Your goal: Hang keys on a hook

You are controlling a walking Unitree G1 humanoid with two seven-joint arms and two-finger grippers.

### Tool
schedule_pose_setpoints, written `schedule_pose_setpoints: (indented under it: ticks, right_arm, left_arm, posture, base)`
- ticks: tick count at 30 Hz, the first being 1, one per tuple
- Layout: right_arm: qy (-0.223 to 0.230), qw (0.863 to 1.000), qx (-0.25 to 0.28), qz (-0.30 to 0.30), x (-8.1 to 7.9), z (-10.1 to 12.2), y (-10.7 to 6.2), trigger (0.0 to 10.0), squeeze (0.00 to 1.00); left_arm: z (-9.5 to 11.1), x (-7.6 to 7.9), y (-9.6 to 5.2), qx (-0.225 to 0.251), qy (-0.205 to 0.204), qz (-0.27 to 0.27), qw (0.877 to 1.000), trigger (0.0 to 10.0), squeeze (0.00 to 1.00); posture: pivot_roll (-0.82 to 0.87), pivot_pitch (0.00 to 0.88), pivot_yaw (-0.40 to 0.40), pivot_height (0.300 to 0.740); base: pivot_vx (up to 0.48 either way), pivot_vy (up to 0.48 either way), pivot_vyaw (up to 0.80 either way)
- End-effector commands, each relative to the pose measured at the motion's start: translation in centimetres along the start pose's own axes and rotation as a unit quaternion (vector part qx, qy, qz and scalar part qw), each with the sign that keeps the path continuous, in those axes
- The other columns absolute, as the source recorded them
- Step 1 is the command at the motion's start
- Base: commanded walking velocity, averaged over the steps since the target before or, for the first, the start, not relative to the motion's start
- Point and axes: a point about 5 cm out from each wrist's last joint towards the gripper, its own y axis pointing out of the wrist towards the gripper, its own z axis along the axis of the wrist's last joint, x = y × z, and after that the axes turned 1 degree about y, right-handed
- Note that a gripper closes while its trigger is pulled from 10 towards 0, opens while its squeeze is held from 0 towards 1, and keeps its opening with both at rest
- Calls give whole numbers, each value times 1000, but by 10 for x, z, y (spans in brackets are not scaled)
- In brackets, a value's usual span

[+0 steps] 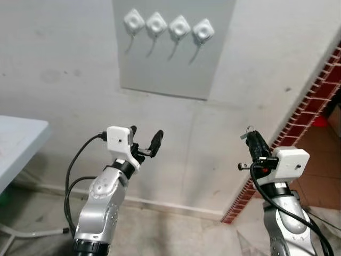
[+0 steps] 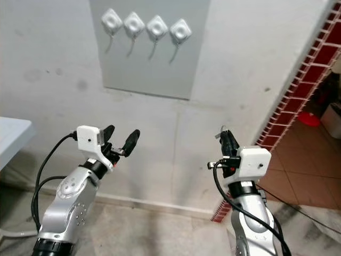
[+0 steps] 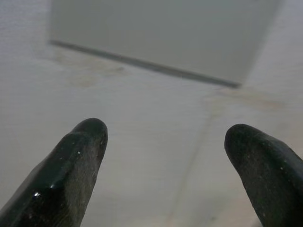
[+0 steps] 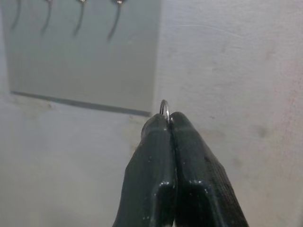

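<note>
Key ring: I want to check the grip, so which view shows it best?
The right wrist view: the key ring pokes out between the shut fingertips of the right pincer. The eye views show a small glint above that pincer, below the hooks.

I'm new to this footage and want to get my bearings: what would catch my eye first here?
Four white hooks sit in a row on a grey panel high on the wall. Below to the right, the right gripper is pinched shut on a small metal key ring, raised toward the wall under the panel. The left gripper is held up with its fingers apart and nothing between them.
</note>
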Motion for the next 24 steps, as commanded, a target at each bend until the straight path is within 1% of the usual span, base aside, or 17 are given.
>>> schedule_pose_setpoints:
  ticks: [1, 4, 6, 11, 15, 18, 19, 21, 24]
  right_arm:
    - [-7, 1000, -6, -9, 7, 0, -3, 10000, 0]
    - [-7, 1000, -6, -8, 7, -1, -3, 10000, 0]
    - [-8, 1000, -8, -6, 7, -1, -2, 10000, 0]
    - [-10, 1000, -13, -1, 6, -2, 0, 10000, 0]
    - [-12, 1000, -17, 7, 6, -2, 3, 10000, 0]
    - [-11, 1000, -18, 15, 5, -2, 5, 10000, 0]
    - [-8, 1000, -18, 23, 4, -2, 9, 10000, 0]
    - [-8, 999, -16, 27, 3, -1, 11, 10000, 0]
    - [-9, 999, -3, 39, 2, 4, 23, 10000, 0]
  left_arm:
    - [1, 11, 4, 1, -9, -16, 1000, 10000, 0]
    - [1, 11, 4, 4, -8, -16, 1000, 10000, 0]
    - [0, 11, 5, -3, -9, -6, 1000, 10000, 0]
    - [1, 14, 6, -2, -14, -12, 1000, 10000, 0]
    - [3, 19, 8, -1, -18, -23, 1000, 10000, 0]
    - [5, 23, 10, 3, -8, -36, 999, 10000, 0]
    - [7, 27, 11, 5, -7, -49, 999, 10000, 0]
    - [9, 29, 12, 7, -7, -53, 999, 10000, 0]
    - [15, 34, 18, 16, 0, -69, 997, 10000, 0]
  posture:
    - [-21, 28, -73, 714]
    - [-21, 28, -71, 714]
    - [-20, 31, -72, 714]
    - [-23, 40, -72, 714]
    - [-20, 48, -72, 714]
    - [-20, 50, -71, 714]
    - [-21, 52, -71, 714]
    - [-22, 53, -69, 714]
    - [-21, 57, -70, 714]
  base:
    - [345, 0, 0]
    - [334, 0, 0]
    - [0, 0, 0]
    - [0, 0, 0]
    - [0, 0, 0]
    - [0, 0, 0]
    - [0, 0, 0]
    - [0, 0, 0]
    - [0, 0, 0]
